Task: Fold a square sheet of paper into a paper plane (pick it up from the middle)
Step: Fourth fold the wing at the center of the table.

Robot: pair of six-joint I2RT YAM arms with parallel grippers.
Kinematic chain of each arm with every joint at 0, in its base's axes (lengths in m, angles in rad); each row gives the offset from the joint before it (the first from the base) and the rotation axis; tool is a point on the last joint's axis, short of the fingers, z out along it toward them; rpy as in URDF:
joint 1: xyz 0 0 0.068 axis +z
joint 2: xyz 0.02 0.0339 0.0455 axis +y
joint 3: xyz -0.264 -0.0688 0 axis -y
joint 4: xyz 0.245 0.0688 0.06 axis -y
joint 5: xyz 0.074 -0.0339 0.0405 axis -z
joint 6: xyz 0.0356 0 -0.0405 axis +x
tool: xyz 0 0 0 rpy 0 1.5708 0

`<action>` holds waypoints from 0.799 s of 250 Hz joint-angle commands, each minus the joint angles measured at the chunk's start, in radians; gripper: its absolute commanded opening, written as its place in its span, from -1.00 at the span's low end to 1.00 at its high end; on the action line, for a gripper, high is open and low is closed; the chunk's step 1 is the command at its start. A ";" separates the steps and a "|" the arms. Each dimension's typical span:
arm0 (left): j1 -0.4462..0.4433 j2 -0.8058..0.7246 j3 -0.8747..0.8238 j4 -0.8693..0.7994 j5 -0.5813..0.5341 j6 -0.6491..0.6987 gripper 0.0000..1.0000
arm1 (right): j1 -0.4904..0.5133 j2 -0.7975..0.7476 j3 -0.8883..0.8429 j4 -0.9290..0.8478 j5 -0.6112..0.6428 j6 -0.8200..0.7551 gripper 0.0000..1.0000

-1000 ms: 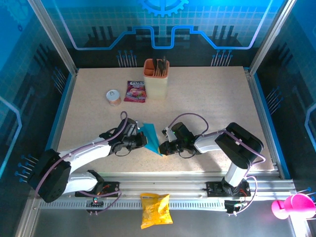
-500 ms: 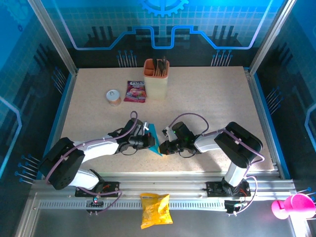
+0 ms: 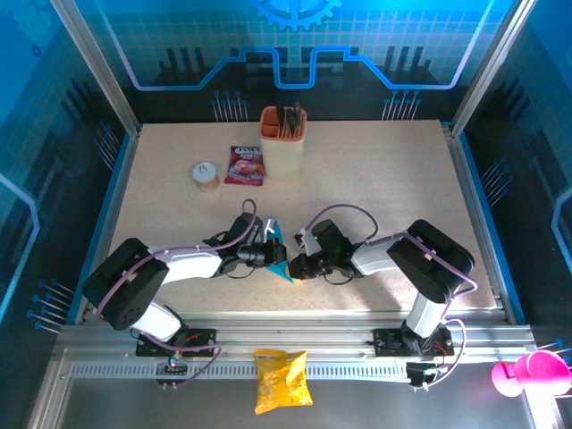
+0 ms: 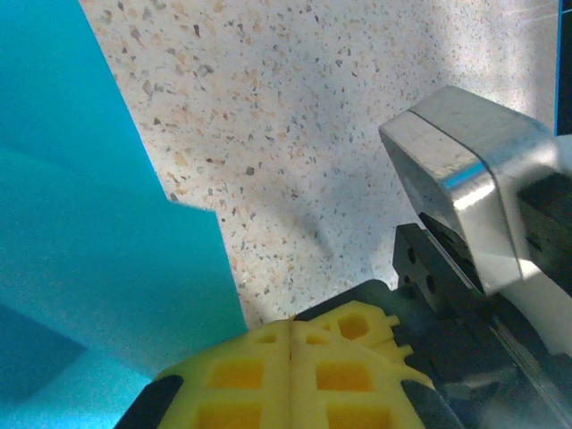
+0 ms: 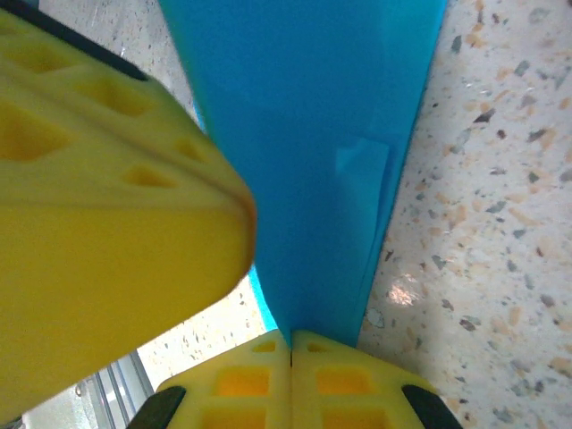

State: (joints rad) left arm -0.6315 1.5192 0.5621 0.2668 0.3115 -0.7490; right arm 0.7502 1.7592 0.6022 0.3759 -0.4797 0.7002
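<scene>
Right wrist view: the right gripper (image 5: 290, 347) has its yellow ribbed pads pressed together on the narrow end of the blue paper (image 5: 304, 161), which fans out ahead of them into a smooth, thin wedge with one soft crease. Just left of these fingers a blocky yellow pad (image 5: 98, 206) of the left gripper (image 3: 271, 255) crowds in, so there is little room on that side. To the right of the paper's straight edge lies bare speckled table (image 5: 500, 223).

From the left wrist, that gripper's own pads (image 4: 241, 375) are also pressed together. The paper lies flat to their left, and its cut edge runs down to the pad; I cannot tell whether any of it is pinched. Close on the right sits the other arm's silver and black housing (image 4: 483, 179).

From above, both grippers meet tip to tip over the paper, near the table's front metal rail (image 3: 295, 344). Open tabletop stretches ahead of them. Far beyond stand a beige cup (image 3: 282, 147), a pink packet (image 3: 246, 166) and a small round tin (image 3: 206, 176).
</scene>
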 commanded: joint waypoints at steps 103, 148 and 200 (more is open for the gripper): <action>0.035 0.076 0.044 0.046 -0.043 0.067 -1.00 | 0.037 0.162 -0.051 -0.216 0.095 -0.006 -1.00; 0.064 0.096 0.045 0.057 -0.049 0.084 -1.00 | 0.037 0.164 -0.047 -0.222 0.095 -0.009 -1.00; 0.087 0.129 0.056 0.071 -0.049 0.090 -1.00 | 0.037 0.164 -0.042 -0.226 0.094 -0.011 -1.00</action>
State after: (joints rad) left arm -0.5617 1.6207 0.5941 0.3149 0.2810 -0.6960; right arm 0.7494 1.7611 0.6106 0.3607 -0.4824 0.7002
